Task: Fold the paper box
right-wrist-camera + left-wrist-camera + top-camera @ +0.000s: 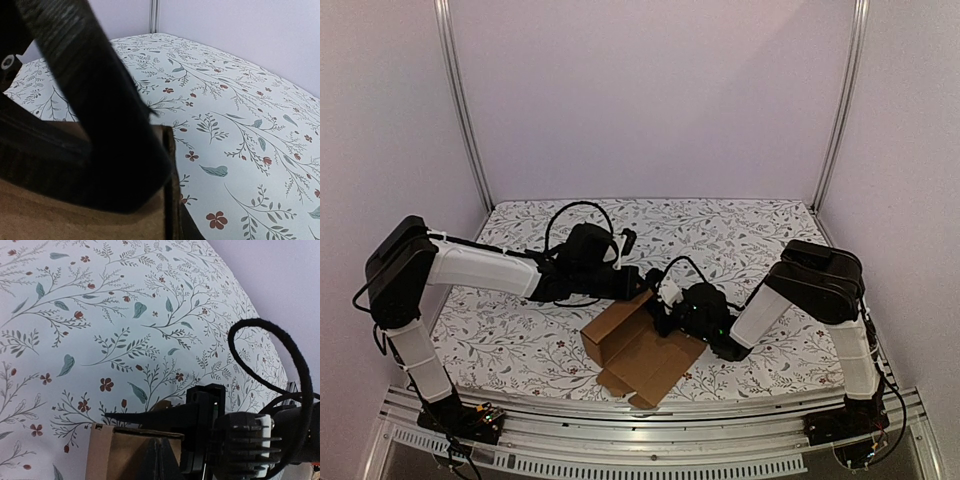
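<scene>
Now I am working at the box [648, 356], left jaws together, right jaws I cannot tell; pushing unevenly, I am risking skidding it across the desk [760, 230].

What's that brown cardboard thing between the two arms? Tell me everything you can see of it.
It is a plain brown corrugated paper box, unmarked and only half folded. It is a die-cut sheet with flaps, lying skewed on the floral tablecloth near the front edge, its far part raised like a wall. At that raised edge the left gripper is shut and the right gripper has a finger against the cardboard. Whether either truly pinches it is unclear.
</scene>
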Available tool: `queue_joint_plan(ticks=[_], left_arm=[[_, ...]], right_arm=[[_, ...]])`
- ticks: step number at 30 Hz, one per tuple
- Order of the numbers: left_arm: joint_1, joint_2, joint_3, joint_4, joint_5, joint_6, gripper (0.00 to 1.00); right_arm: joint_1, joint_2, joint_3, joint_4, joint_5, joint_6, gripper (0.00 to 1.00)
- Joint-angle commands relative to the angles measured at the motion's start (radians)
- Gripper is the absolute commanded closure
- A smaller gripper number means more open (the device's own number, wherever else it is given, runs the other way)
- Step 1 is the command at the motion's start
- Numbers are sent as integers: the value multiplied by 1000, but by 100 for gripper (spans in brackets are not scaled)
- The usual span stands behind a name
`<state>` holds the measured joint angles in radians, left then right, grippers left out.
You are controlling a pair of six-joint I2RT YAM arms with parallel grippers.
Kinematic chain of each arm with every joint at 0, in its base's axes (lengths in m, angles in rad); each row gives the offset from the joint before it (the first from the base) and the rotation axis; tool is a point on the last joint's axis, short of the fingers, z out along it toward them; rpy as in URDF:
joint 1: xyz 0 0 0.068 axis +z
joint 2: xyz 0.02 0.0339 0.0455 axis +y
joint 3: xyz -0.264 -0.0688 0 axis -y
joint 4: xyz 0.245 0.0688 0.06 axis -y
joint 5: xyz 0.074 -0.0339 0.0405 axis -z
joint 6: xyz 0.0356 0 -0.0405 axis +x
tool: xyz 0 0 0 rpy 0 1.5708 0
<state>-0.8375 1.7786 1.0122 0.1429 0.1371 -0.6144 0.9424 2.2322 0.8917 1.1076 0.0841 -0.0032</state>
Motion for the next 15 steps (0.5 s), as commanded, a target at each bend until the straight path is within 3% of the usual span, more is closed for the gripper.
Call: queue_joint_plan(ticks=[1,12,15], left_arm=[[-3,-12,-23,-52,-8,-1,100],[-5,-10,-25,-50,-5,-1,100],[-6,-15,-28,-48,-4,-2,100]], right_arm=[[6,8,12,39,47,-6,83],[7,-4,27,43,68,-6,81],[6,-1,33,47,77,-3,86]])
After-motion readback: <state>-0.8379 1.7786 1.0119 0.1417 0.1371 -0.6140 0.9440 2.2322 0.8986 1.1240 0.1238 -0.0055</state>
